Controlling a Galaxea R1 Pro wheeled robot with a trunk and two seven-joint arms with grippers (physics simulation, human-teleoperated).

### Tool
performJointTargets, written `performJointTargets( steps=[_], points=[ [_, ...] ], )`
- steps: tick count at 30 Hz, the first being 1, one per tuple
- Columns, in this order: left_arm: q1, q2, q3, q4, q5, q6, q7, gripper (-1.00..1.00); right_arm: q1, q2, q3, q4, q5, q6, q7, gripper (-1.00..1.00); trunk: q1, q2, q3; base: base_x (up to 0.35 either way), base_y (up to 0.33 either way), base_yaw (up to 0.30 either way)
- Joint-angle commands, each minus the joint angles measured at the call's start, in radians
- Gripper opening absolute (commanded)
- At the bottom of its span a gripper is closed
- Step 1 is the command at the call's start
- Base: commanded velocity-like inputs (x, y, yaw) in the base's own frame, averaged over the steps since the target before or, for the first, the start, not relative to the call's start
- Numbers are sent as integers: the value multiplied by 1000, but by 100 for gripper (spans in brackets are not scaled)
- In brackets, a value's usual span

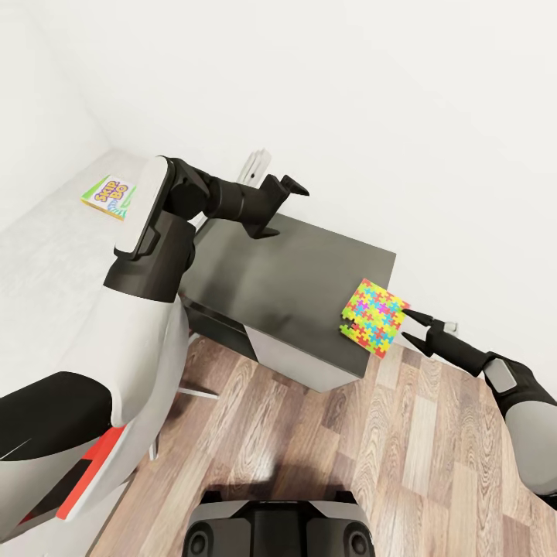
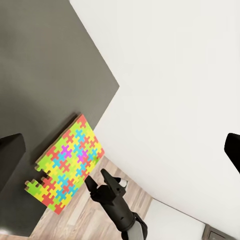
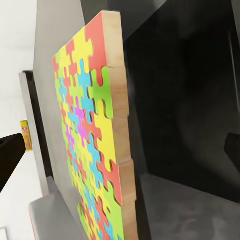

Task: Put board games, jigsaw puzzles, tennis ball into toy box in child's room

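A jigsaw puzzle (image 1: 374,317) of bright interlocking pieces leans at the right edge of a dark grey slab (image 1: 294,278), overhanging it. My right gripper (image 1: 407,325) is open at the puzzle's outer edge, one finger on each side and neither pressing it. The left wrist view shows the same puzzle (image 2: 67,162) with the right gripper (image 2: 100,179) just off its corner. In the right wrist view the puzzle (image 3: 85,135) stands edge-on and close. My left gripper (image 1: 288,210) hangs open and empty over the slab's far side. A Skip-Bo board game (image 1: 108,197) lies on the bed (image 1: 46,263). The toy box and tennis ball are out of view.
A white wall (image 1: 402,116) runs close behind the slab. Wood-plank floor (image 1: 371,449) spreads in front of it and under my right arm. My base (image 1: 278,530) sits at the bottom edge. A white bracket-like piece (image 1: 255,164) stands against the wall behind my left arm.
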Motion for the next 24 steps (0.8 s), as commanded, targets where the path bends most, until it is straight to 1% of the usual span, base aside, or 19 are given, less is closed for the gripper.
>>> performJointTargets(
  steps=[1, 11, 24],
  points=[
    [-1, 0, 1, 0, 6, 3, 8, 100, -1, 0, -4, 1, 0, 5, 2, 100, 1, -2, -1, 0, 0, 4],
    [0, 0, 0, 0, 6, 3, 8, 100, -1, -1, -10, 2, 0, 2, -4, 100, 1, -2, -1, 0, 0, 39],
    [0, 0, 0, 0, 6, 3, 7, 100, 2, -1, -16, 3, 0, 1, -5, 100, 1, -2, -1, 0, 0, 108]
  ],
)
